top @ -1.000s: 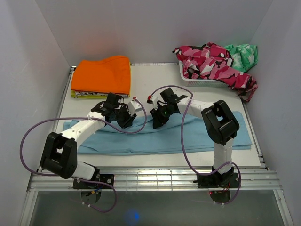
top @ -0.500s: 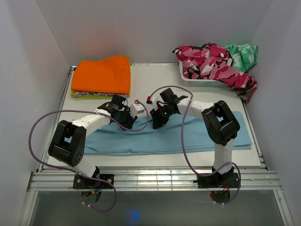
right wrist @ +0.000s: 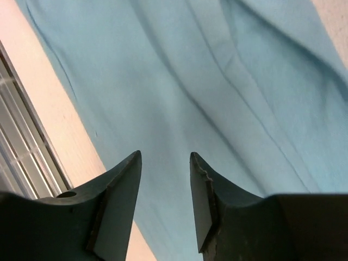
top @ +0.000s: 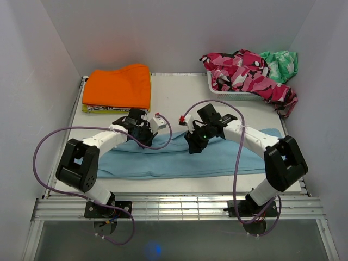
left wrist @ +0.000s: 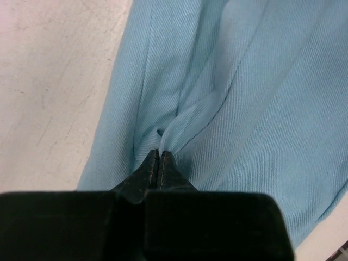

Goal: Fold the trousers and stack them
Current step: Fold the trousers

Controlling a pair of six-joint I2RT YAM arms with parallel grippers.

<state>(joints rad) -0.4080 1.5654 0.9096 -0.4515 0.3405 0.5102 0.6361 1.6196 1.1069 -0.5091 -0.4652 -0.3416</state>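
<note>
The trousers (left wrist: 261, 109) are soft, matt, finely ribbed cloth; the table (left wrist: 49, 81) is matt white, faintly scuffed; the right gripper's fingers (right wrist: 117, 201) look like dark matt plastic

Bright, even light, seemingly from above; faint shadows; the left gripper (left wrist: 159, 155) shows dark and slightly soft

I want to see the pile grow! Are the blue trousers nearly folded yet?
Not nearly. The trousers lie stretched in a long strip across the table. The left gripper is pinched shut on a ridge of the cloth; the right gripper hangs open over it, holding nothing. Folding them short and stacking them, maybe on the orange garment, is not yet done.
</note>
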